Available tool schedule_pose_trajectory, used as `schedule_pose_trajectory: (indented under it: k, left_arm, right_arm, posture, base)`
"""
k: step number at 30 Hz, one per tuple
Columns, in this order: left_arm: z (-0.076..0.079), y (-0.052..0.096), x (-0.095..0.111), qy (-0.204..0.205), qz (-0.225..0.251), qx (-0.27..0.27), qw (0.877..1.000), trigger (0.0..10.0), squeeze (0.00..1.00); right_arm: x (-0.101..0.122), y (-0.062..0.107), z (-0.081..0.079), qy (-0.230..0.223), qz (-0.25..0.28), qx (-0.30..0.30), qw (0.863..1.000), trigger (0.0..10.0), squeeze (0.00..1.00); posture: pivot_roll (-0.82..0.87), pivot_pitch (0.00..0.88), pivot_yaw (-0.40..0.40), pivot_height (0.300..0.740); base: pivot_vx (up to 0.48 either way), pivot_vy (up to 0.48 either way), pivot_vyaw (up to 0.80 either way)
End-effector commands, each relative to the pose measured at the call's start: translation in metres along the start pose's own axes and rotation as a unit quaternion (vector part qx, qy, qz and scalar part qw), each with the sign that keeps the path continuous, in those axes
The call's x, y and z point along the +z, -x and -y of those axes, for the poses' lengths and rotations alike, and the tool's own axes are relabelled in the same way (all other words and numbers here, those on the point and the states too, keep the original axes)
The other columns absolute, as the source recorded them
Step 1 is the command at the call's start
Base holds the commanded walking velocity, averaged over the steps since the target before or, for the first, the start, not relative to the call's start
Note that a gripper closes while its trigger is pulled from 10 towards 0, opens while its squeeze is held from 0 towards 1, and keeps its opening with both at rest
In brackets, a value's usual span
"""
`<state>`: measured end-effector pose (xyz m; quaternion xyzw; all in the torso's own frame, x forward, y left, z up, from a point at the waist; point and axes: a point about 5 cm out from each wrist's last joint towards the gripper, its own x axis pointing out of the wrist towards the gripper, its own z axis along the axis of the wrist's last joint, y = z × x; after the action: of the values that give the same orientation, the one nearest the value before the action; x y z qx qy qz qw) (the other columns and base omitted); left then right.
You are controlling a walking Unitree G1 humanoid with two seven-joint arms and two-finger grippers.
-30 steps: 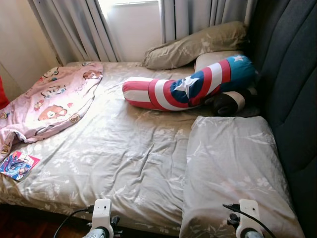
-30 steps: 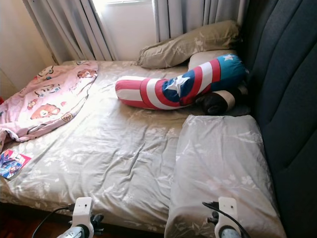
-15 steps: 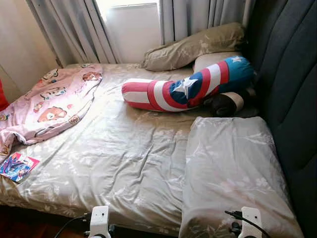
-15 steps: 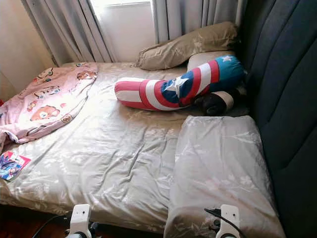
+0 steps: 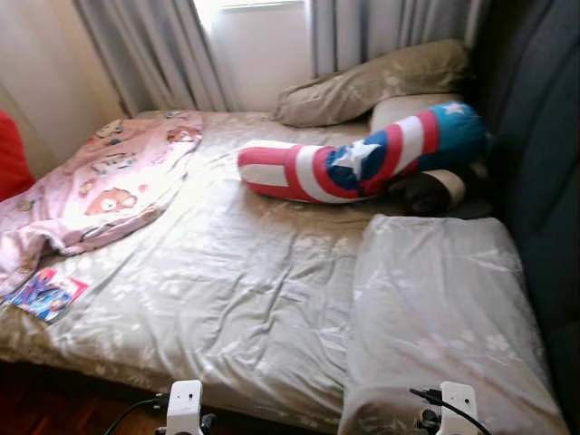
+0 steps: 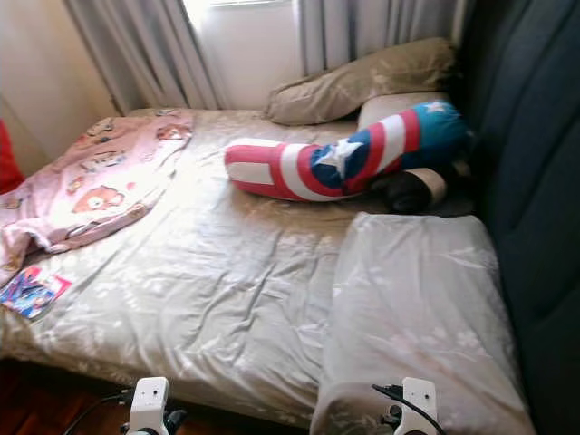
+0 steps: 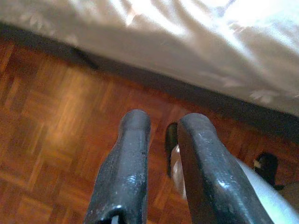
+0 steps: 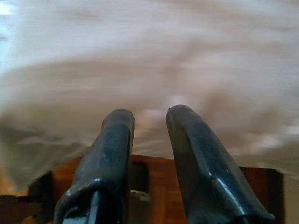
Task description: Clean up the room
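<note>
open: mid-bed sheet (image 5: 227, 281) | blocked: bolster (image 5: 362, 163), pillow (image 5: 444, 308), pink blanket (image 5: 100, 186)

Sheeny cloth bed sheet (image 5: 245, 290), wood parquet floor (image 7: 51, 140)

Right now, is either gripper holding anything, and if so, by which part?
Nothing is held. The left gripper hangs over the wooden floor beside the bed, its fingers parted and empty. The right gripper is likewise open at the bed's edge.

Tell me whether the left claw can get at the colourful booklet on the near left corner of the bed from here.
Probably yes. The booklet lies flat on the sheet by the bed's near edge, nothing on it; the pink blanket stops short beside it. The left claw hangs low over the wooden floor, so it must rise first.
</note>
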<state>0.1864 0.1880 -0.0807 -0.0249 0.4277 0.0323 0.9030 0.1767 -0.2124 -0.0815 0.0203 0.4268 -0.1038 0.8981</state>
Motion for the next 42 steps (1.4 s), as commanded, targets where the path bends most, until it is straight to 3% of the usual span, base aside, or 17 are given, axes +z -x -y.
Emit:
schedule_pose_trajectory:
  k: [1, 42]
  left_arm:
    - [-0.0049, 0.0008, -0.0023, -0.003, -0.006, 0.010, 1.000, 10.0, 0.00]
    - [-0.0122, 0.0009, 0.0003, -0.010, -0.005, 0.018, 1.000, 10.0, 0.00]
  right_arm:
    - [0.0008, -0.0006, -0.0085, 0.001, -0.002, 0.012, 1.000, 10.0, 0.00]
    - [-0.0005, -0.0003, -0.0176, -0.017, -0.003, 0.015, 1.000, 10.0, 0.00]
  posture:
    - [-0.01, 0.000, 0.101, 0.732]
    - [0.00, 0.000, 0.108, 0.732]
  base:
    - [0.000, 0.382, 0.00]
    - [0.000, 0.383, 0.00]
